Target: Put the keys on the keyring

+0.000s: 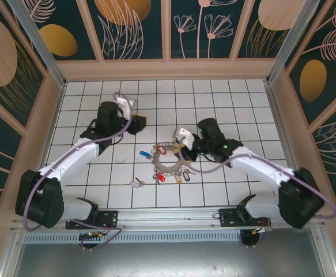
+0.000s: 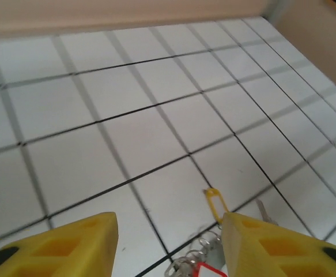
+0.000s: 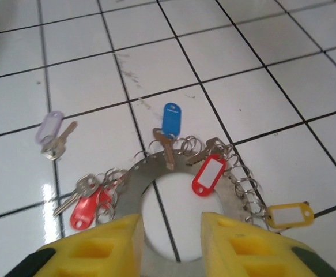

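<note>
Brassy-grey keyring (image 3: 132, 178) on white tiled tabletop (image 3: 242, 57), tagged keys (image 3: 167, 151) fanned around it; right end effector (image 3: 170, 222) narrowly parted above, left end effector (image 2: 169, 225) wide, empty.

Flat grey keyring (image 3: 132, 186) lies on white tiled floor (image 3: 225, 52), centre open. Keys (image 3: 166, 151) with blue, red and yellow tags cluster round its rim among small wire loops. Pale-tagged key (image 3: 52, 130) lies apart, well clear of ring.
</note>
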You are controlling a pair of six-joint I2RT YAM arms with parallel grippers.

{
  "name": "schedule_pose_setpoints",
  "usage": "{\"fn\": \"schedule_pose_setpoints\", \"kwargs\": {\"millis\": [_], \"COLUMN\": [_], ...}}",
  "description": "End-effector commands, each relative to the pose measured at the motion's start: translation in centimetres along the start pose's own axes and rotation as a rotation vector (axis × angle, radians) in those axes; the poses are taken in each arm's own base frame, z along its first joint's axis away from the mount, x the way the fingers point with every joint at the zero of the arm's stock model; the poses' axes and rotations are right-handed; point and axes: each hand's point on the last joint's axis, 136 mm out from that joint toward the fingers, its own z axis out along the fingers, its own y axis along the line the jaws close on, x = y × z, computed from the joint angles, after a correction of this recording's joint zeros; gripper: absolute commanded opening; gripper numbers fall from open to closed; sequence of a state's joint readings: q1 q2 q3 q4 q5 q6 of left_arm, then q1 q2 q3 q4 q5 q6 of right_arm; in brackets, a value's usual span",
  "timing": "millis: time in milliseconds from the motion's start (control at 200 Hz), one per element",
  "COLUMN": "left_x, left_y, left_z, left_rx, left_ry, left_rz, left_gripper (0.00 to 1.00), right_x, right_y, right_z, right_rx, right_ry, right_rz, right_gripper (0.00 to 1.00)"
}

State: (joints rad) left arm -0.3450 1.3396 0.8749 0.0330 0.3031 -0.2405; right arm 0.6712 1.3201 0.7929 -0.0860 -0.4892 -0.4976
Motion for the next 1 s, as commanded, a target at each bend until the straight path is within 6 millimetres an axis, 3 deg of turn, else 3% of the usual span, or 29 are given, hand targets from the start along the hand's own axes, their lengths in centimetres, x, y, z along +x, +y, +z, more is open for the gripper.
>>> {"fn": "schedule_pose_setpoints", "kwargs": {"millis": [0, 195, 415, 731, 991], "left_x": [2.3, 4.6, 7.2, 8.1, 9.0], "left_y": [3.2, 6.8, 9.4, 9.7, 9.2], "left_z": [0.0, -0.6, -1.5, -2.1, -2.0], "left_rx": [-0.059, -0.125, -0.177, -0.186, -0.153], "left_ry": [0.059, 0.062, 0.086, 0.086, 0.101], "left_rz": [-0.335, -0.495, -0.589, -0.576, -0.580], "left_gripper": [0.56, 0.62, 0.62, 0.62, 0.59], "right_x": [-2.9, -1.7, 1.0, 5.0, 5.1], "right_y": [-2.0, -4.4, -3.3, -1.9, -2.0], "right_z": [2.1, 7.3, 12.6, 14.4, 15.4], "right_rx": [0.040, 0.084, 0.081, 0.087, 0.087], "right_ry": [-0.019, 0.133, 0.347, 0.553, 0.575], "right_rz": [0.061, 0.299, 0.490, 0.555, 0.556], "right_gripper": [0.28, 0.26, 0.27, 0.32, 0.27]}}
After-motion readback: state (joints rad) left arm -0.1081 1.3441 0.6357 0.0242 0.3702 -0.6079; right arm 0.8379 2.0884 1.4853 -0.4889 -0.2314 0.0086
